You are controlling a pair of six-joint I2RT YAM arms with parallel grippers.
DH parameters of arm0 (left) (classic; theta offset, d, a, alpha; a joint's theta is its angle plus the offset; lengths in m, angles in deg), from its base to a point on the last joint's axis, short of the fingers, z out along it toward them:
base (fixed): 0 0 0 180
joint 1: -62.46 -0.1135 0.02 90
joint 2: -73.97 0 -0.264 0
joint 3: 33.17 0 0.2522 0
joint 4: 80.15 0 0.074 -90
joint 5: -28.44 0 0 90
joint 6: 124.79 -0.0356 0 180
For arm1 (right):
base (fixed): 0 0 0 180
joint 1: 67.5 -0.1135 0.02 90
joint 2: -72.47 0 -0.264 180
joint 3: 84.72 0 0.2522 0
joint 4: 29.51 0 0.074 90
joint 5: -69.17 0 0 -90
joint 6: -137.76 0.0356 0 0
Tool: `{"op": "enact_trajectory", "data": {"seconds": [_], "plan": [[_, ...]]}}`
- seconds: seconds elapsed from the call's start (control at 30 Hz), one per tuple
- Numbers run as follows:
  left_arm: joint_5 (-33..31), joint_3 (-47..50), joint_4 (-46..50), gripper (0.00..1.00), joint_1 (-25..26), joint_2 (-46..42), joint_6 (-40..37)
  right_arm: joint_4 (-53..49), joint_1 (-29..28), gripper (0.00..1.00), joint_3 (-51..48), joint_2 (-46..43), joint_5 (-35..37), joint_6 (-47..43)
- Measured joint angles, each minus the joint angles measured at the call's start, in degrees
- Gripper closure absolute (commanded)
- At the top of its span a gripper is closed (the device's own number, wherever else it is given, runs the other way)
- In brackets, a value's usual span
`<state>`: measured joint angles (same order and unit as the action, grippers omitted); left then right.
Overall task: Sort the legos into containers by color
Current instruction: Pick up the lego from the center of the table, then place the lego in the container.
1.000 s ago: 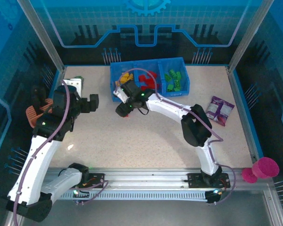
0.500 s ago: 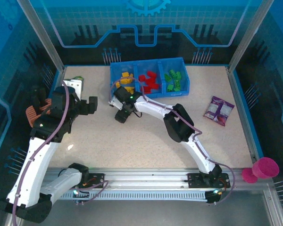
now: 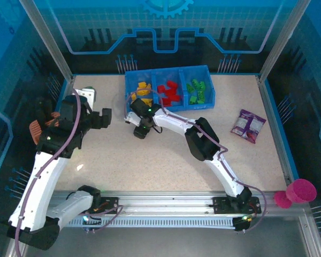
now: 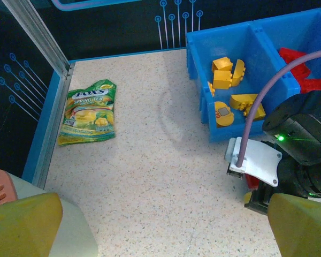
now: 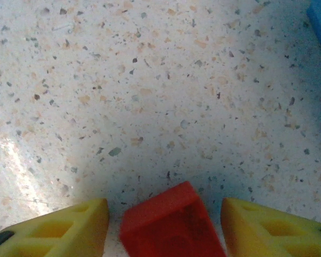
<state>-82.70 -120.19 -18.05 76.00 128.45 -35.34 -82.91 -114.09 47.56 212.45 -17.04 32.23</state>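
Note:
The blue tray [image 3: 203, 103] stands at the back of the table. Its compartments hold yellow legos [image 3: 144, 90], red legos [image 3: 168, 92] and green legos [image 3: 197, 91]. My right gripper [image 3: 142, 128] is down on the table just in front of the tray's left compartment. In the right wrist view a red lego [image 5: 171, 225] lies between its yellow fingers [image 5: 69, 227]; the gripper [image 5: 166, 227] is open, with a narrow gap on each side of the brick. My left gripper [image 4: 166, 230] hovers wide open and holds nothing, left of the tray [image 4: 203, 101].
A green snack packet [image 4: 88, 110] lies at the back left corner. A purple packet [image 3: 249, 125] lies to the right. A salmon ribbed holder [image 3: 40, 128] sits off the left edge, and a pink cup [image 3: 299, 191] at the front right corner.
My right arm has lowered its gripper to the table in front of the tray. Its jaws have narrowed around the red lego. The left arm has barely moved.

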Motion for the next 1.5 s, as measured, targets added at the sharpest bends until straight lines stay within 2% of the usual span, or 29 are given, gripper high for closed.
{"op": "enact_trajectory", "data": {"seconds": [0.27, 0.43, 0.6, 0.8, 1.0, 1.27, 1.5], "plan": [[0.0, -0.1, -0.1, 0.01, 0.0, 0.9, 0.0, 0.8, 0.5, 0.67, -1.6, -0.7, -1.3, 0.0], [0.0, -0.1, -0.2, 0.01, 0.0, 1.1, 0.2, -1.0, 3.2, 0.69, -6.5, -5.0, -2.5, 0.5], [0.0, -0.1, -0.9, 0.01, 0.0, 1.4, 0.2, -2.8, 8.5, 0.67, -10.2, -14.6, -2.8, 1.3], [0.0, -0.1, -1.3, 0.01, -0.3, 4.1, 0.2, 0.0, 15.6, 0.65, -9.3, -23.0, -2.8, 2.9], [0.8, 3.0, -5.6, 0.01, -1.1, 3.3, 1.6, 2.9, 20.3, 0.65, -3.7, -18.2, -4.0, 3.8], [2.1, 6.8, -10.1, 0.01, -1.4, 3.1, 2.8, 5.2, 21.5, 0.63, 4.7, -7.8, -6.4, 7.1], [3.7, 8.9, -11.6, 0.01, -1.4, 3.2, 4.8, 8.2, 24.6, 0.60, 11.7, 0.2, -11.6, 13.5]]}}
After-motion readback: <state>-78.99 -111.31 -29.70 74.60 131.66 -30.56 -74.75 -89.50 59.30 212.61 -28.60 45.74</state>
